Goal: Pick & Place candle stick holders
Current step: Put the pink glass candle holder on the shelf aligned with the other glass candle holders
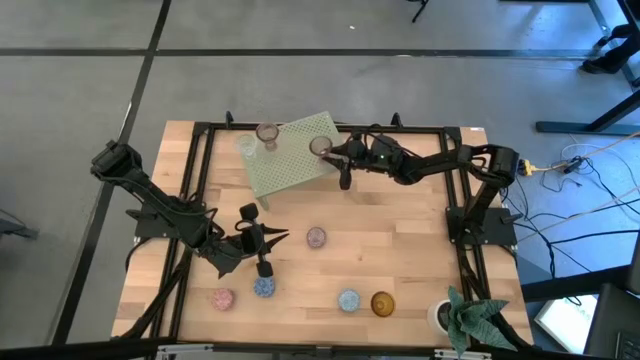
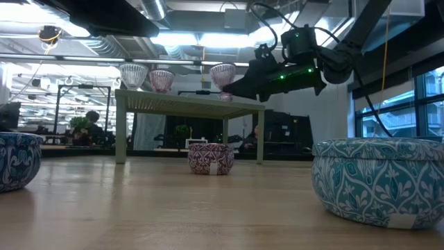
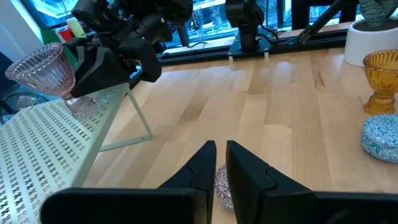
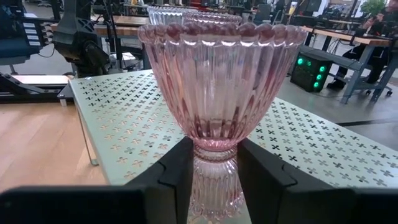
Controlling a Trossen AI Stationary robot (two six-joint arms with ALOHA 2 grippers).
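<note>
A pale green perforated rack stands at the table's far middle. A clear cup and a mauve cup stand on it. My right gripper is shut on a pink stemmed glass cup at the rack's right part; the cup also shows in the low view. My left gripper hovers shut and empty over the table's middle left, just short of a mauve patterned cup. A pink cup, two blue cups and an amber cup stand on the near part of the table. My right gripper pinches the pink cup's stem, just under the bowl, between its two fingers. The fingers come level from the table's right side. The cup stays upright, its foot at the rack's top; whether it rests there I cannot tell.
A white pot with a green plant stands at the near right corner. A black frame runs round the table's sides. Bare wood lies between the rack and the near row of cups.
</note>
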